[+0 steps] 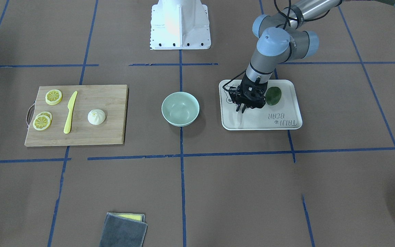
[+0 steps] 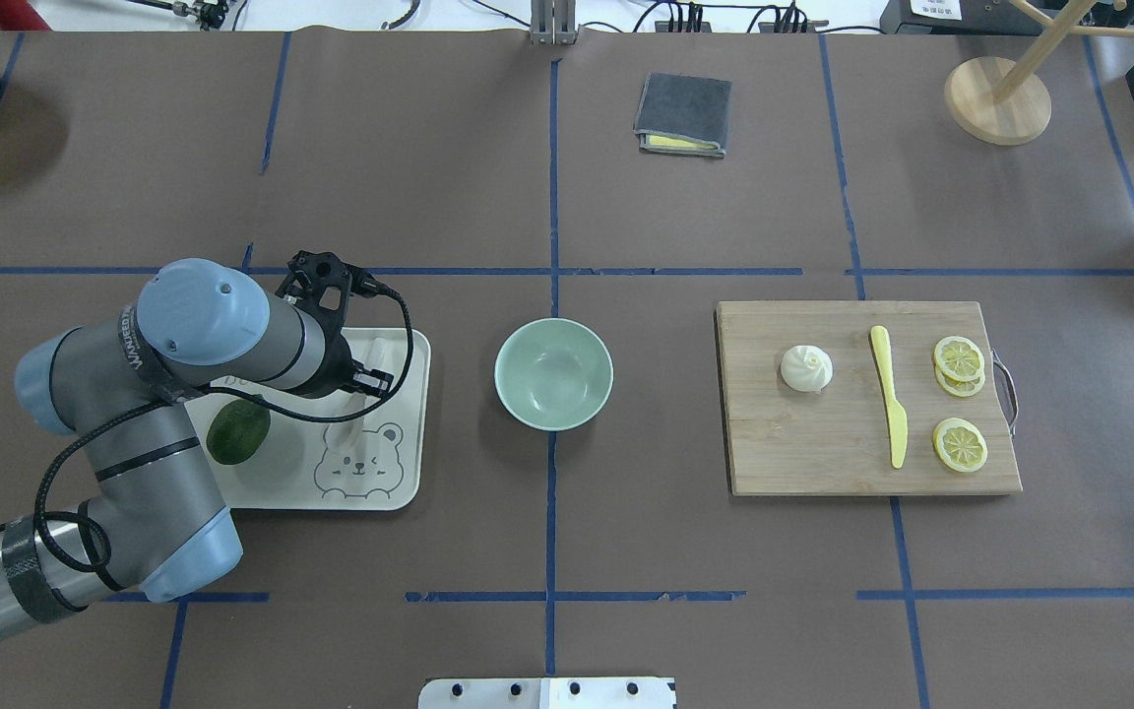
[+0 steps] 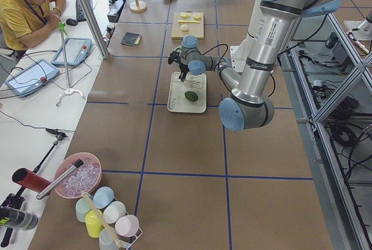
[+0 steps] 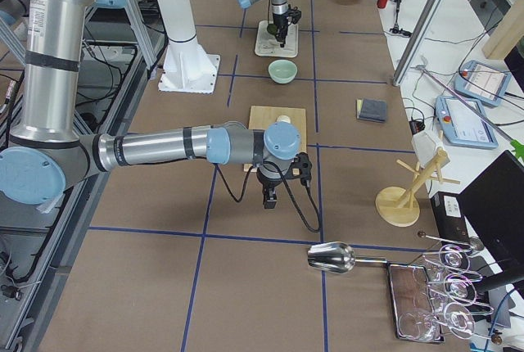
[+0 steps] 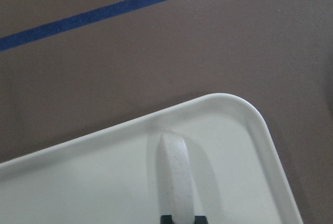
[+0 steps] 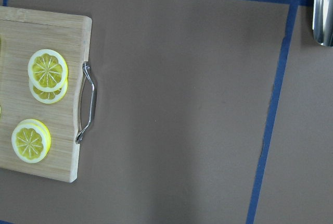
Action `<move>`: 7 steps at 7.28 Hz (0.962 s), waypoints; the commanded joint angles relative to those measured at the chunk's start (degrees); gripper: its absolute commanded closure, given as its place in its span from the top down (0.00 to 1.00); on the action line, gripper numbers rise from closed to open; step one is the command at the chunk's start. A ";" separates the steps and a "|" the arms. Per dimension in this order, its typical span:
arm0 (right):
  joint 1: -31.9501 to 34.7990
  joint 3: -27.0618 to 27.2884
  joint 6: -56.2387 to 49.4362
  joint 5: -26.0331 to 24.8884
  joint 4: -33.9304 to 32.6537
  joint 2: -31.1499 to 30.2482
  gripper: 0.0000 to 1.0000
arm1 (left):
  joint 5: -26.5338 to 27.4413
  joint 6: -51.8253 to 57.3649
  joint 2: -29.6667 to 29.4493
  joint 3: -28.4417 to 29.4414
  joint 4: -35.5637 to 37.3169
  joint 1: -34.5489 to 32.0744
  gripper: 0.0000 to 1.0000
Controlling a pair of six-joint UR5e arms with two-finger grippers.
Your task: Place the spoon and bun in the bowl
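The off-white spoon (image 5: 174,177) lies near a corner of the white bear-print tray (image 5: 234,146), its handle between the fingertips of my left gripper (image 5: 183,219). The gripper (image 1: 242,110) points down over the tray and looks shut on the spoon, whose end also shows in the overhead view (image 2: 376,350). The mint-green bowl (image 1: 180,108) stands empty at the table's middle (image 2: 553,374). The white bun (image 1: 96,117) sits on the wooden cutting board (image 1: 108,103). My right gripper (image 4: 269,200) hangs over bare table beyond the board; I cannot tell whether it is open or shut.
A green avocado (image 1: 273,95) lies on the tray beside the left gripper. A yellow knife (image 1: 70,112) and lemon slices (image 1: 53,96) share the board. A grey cloth (image 1: 123,230) lies at the operators' edge. A metal scoop (image 4: 332,259) lies near the right arm.
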 commanded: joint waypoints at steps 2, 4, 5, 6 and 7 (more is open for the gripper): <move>-0.09 0.03 0.00 1.21 -0.06 -0.05 1.00 | -3.84 -7.59 -4.19 -4.17 3.69 -0.36 0.00; -0.09 0.03 0.09 1.21 -0.06 0.04 1.00 | -3.61 -12.39 -11.56 0.10 3.78 0.08 0.00; -0.18 0.03 0.09 1.30 -0.06 -0.05 1.00 | -3.43 -13.79 -16.47 5.09 3.69 0.17 0.00; -0.27 0.03 0.09 1.30 0.02 -0.05 1.00 | -3.51 -15.90 -20.35 8.10 3.52 0.17 0.00; -0.36 0.03 0.09 1.30 -0.06 -0.05 1.00 | -3.43 -16.09 -21.35 10.13 2.73 0.17 0.00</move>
